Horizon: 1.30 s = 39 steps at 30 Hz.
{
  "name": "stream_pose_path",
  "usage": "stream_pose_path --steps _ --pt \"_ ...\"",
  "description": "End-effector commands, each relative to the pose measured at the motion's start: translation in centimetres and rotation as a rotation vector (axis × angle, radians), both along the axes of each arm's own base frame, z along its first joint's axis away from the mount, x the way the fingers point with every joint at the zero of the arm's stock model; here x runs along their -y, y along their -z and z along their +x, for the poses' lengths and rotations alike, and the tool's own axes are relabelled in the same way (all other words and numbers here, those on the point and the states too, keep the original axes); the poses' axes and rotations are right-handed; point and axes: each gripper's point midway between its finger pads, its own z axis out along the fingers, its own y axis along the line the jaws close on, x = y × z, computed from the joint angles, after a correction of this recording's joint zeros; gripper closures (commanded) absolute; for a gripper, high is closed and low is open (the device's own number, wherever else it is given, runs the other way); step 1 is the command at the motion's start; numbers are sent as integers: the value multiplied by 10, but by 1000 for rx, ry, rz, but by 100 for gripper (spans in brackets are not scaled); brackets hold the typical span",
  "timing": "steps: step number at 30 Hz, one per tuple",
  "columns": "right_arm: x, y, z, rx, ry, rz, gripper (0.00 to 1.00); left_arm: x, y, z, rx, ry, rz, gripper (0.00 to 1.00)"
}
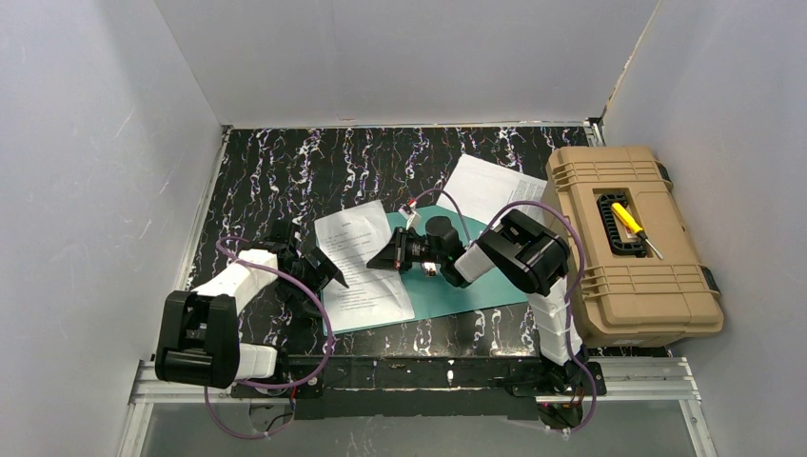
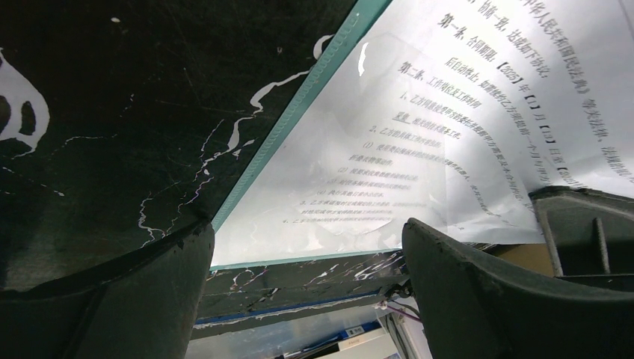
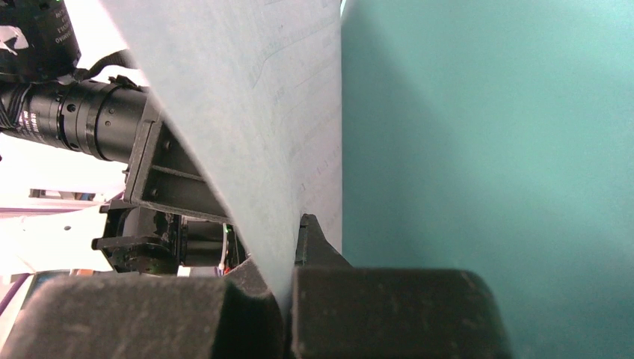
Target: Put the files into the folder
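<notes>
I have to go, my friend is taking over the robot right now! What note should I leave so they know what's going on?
Right gripper: shut, pinching the edge of the first sheet.
Left gripper: open, holding nothing, hovering at the near left corner of the folder.
Things: the folder lies flat on the table, and the first sheet lies over its left part. The second sheet lies behind the folder, beside the toolbox.
Done: the first sheet is on the folder but not let go.
Left: release it, then bring the second sheet over too.
</notes>
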Motion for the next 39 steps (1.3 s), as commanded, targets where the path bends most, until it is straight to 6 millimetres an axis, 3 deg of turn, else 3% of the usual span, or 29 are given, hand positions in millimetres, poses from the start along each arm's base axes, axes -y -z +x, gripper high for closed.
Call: stream_pose_path --steps 1,12,13,15,17,22,27,32,39 --pt "-5 -1 -10 20 -25 24 99 -19 30 -7 6 29 119 4" --pt "0 14 -3 6 37 -64 99 -19 29 -7 14 32 119 4" --pt "1 15 -2 13 41 -80 96 -19 29 -8 13 31 119 4" --pt "2 17 0 24 50 -103 78 -20 28 -8 15 34 123 4" --pt "4 17 2 37 63 -124 66 -21 28 -9 16 34 127 4" --pt "11 10 14 104 97 -201 50 -25 23 -9 28 37 149 4" --pt "33 4 32 188 170 -350 34 -31 10 -5 66 44 183 4" --pt "58 -12 44 282 224 -476 28 -39 -7 0 120 57 225 4" --pt "85 -37 45 345 273 -578 30 -35 -38 8 236 89 204 4"
